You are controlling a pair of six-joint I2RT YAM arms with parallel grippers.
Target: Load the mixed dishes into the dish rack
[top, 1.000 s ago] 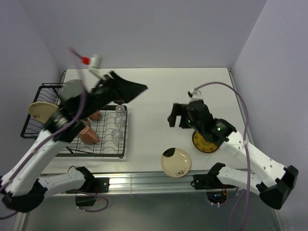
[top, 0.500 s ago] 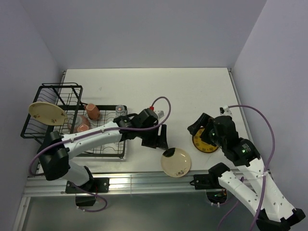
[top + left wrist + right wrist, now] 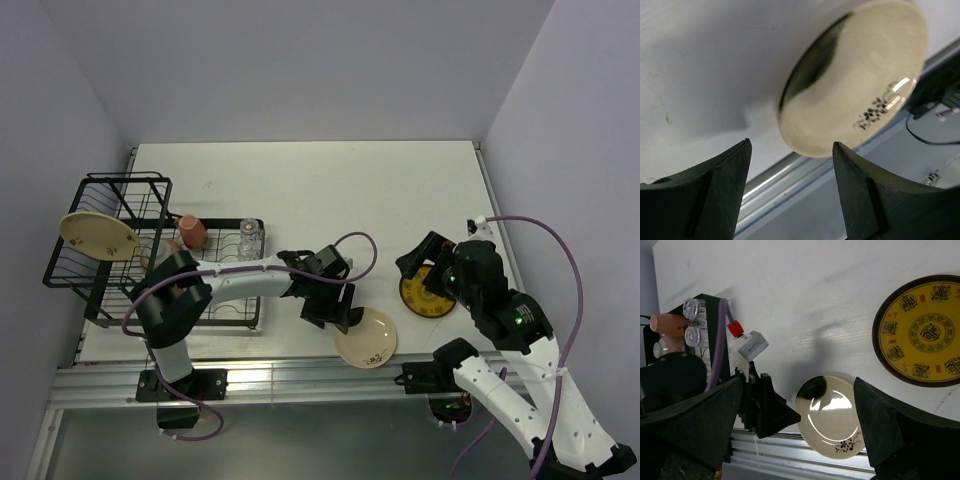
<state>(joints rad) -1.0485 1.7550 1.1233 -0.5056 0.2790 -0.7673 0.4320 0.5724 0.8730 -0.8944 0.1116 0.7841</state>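
left end effector [image 3: 340, 315]: jaws well apart, nothing gripped; just beside the rack-side rim of the cream floral plate [image 3: 368, 338]. In the wrist view the plate edge lies ahead between the 2 fingers; cannot tell if it touches.
right end effector [image 3: 424, 262]: jaws at widest, empty; hangs over the far-left edge of the yellow ornate plate [image 3: 426, 297].
change, left arm: 1 s ago it was raised over the dish rack [image 3: 118, 185]; since then it has swung across the bench [image 3: 320, 190] and come down at the plate.
change, right arm: shifted off mid-bench toward the yellow ornate plate.
cream floral plate, location: flat on bench near the front edge, well apart from the rack, unmoved.
in rack: second cream plate [image 3: 98, 237] leaning in the raised basket end; pink mug [image 3: 192, 232] and clear glasses [image 3: 250, 233] on the grid base; all unmoved.
dark bowl: not seen.
meaning: judged as rack visit over, left arm approaching its next pick; 2 plates left on bench.
next move: probably a rim pinch on a flat plate; slip risk, front edge is close.
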